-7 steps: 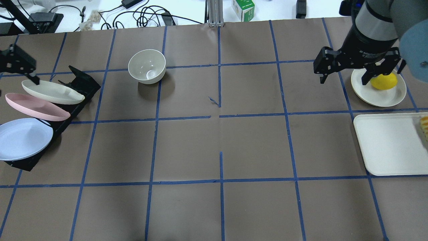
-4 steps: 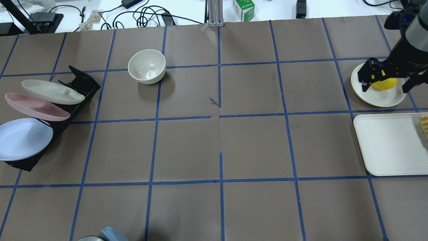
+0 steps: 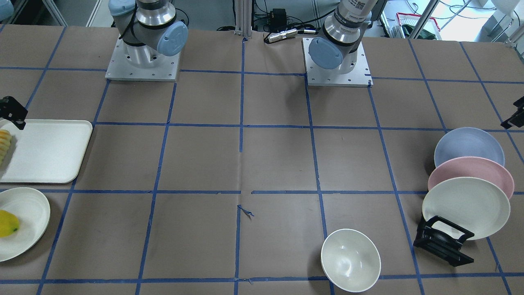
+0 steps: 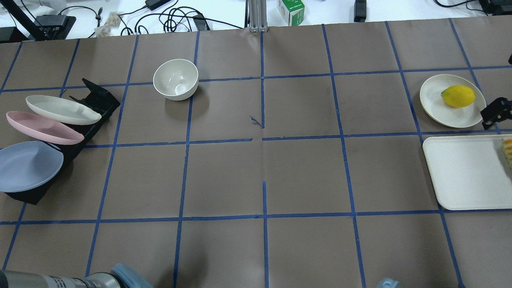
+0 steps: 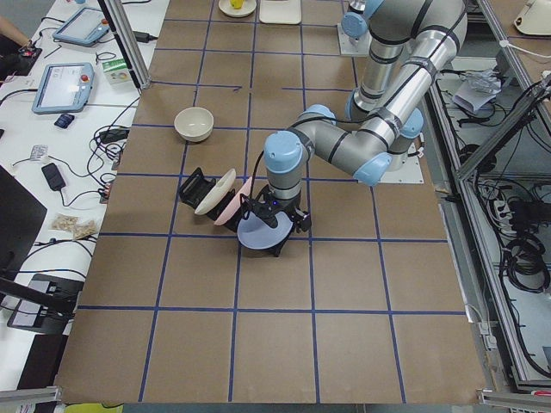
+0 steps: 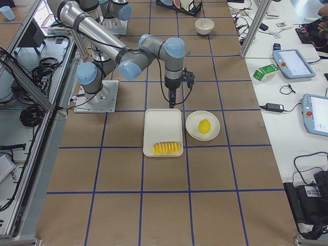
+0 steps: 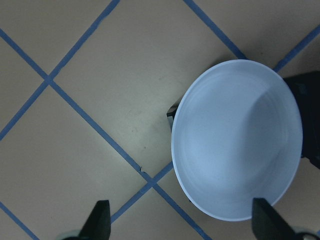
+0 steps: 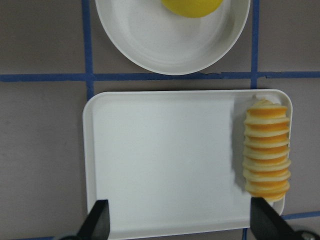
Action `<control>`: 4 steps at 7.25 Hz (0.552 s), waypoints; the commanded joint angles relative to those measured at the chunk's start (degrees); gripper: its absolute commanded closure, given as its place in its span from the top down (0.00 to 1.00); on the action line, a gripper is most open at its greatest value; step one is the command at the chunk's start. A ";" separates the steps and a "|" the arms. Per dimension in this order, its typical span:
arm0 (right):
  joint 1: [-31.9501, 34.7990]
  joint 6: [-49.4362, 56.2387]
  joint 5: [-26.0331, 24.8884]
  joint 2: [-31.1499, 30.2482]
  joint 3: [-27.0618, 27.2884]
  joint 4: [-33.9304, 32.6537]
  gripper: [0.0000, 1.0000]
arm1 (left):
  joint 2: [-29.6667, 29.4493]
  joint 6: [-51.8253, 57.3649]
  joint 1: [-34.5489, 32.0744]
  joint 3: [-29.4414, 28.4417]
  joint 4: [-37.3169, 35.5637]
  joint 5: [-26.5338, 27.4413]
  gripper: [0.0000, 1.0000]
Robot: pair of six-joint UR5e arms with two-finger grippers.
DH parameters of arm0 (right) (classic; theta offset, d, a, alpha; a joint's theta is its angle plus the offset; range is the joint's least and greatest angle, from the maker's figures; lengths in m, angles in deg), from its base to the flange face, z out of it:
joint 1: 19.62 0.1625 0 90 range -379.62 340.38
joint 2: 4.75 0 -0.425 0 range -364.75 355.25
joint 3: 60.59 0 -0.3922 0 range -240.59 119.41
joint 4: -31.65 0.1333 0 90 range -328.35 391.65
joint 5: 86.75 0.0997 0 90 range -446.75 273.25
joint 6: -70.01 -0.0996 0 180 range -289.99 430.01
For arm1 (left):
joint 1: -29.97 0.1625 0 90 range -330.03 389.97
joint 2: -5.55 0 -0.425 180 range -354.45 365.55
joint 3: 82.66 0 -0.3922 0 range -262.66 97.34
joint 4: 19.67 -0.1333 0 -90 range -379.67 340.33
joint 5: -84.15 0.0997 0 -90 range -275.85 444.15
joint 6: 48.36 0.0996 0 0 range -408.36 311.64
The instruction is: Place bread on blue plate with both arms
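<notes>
The bread (image 8: 265,150), a ribbed orange-and-cream loaf, lies along one end of the white tray (image 8: 165,165); it also shows in the exterior right view (image 6: 166,148). My right gripper (image 8: 182,222) is open and empty, hovering over the tray's other end, apart from the bread. The blue plate (image 7: 237,140) leans in the black rack (image 4: 96,100) at the table's left; it also shows in the overhead view (image 4: 28,166). My left gripper (image 7: 182,222) is open and empty above the plate's near rim, not touching it.
A pink plate (image 4: 44,128) and a cream plate (image 4: 62,110) lean in the same rack behind the blue one. A white bowl (image 4: 176,79) stands mid-left at the back. A yellow fruit (image 4: 458,96) sits on a cream plate (image 4: 436,96) beside the tray.
My right gripper has moved from over the fruit plate out towards the tray, nearly leaving the overhead view. My left gripper has left that view; the blue plate now lies in shadow.
</notes>
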 commanded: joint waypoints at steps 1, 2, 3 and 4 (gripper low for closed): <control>-6.42 7.50 0.31 8.44 0.25 -8.77 1.00 | -2.87 -1.33 0.63 2.19 -2.47 -0.25 1.00; -7.84 16.31 0.13 12.58 -0.01 -14.74 1.00 | -4.10 -1.34 0.63 2.10 -2.91 -0.43 1.00; -10.90 21.10 0.57 14.97 -0.19 -17.58 1.00 | -4.90 -1.34 0.63 2.19 -2.91 -0.43 1.00; -11.62 20.97 0.75 17.26 -0.36 -17.79 1.00 | -6.12 -1.34 0.63 2.28 -4.83 -0.52 0.99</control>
